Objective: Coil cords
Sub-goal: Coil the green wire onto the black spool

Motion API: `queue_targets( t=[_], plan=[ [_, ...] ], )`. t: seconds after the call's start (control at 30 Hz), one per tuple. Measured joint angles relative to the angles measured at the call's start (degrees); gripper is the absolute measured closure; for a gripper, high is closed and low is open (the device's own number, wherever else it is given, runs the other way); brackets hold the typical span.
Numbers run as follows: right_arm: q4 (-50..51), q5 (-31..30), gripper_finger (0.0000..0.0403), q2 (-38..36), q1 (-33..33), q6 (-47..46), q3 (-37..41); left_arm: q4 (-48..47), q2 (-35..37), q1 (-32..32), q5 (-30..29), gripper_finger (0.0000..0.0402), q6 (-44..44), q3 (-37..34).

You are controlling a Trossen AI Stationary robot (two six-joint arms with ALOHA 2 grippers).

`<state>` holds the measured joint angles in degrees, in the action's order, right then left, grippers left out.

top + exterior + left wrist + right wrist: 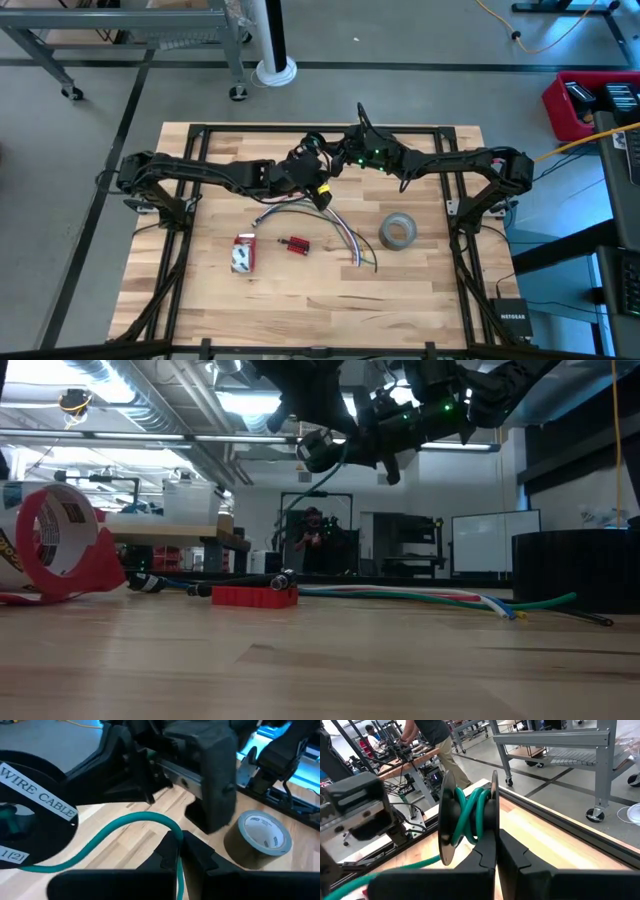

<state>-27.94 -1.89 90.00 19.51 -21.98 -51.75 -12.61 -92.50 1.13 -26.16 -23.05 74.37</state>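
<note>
Above the table's far middle: 2 grippers, raised and close together. Right gripper [496,851]: fingers closed on the rim of a black spool [468,817] carrying several turns of teal cord [470,815]. Left gripper [179,851]: fingers closed on the cord's free run. Progress, by judgement: partly wound; a loose length remains. On the table: coloured wires [345,238], grey tape roll [397,232], untouched.

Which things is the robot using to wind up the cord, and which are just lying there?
For the job: teal cord, black spool, left gripper pinching the cord, right gripper holding the spool.
Just lying about: grey tape roll, red tape dispenser, small red block, loose coloured wires.
</note>
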Motion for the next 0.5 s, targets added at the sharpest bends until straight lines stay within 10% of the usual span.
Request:
queue_targets(
  t=[0.5],
  plan=[
    [-0.57,2.56,0.0401,0.00,0.00,0.00,0.00,-0.42,0.14,2.42,3.33,0.0401,0.43,0.00]
  ],
)
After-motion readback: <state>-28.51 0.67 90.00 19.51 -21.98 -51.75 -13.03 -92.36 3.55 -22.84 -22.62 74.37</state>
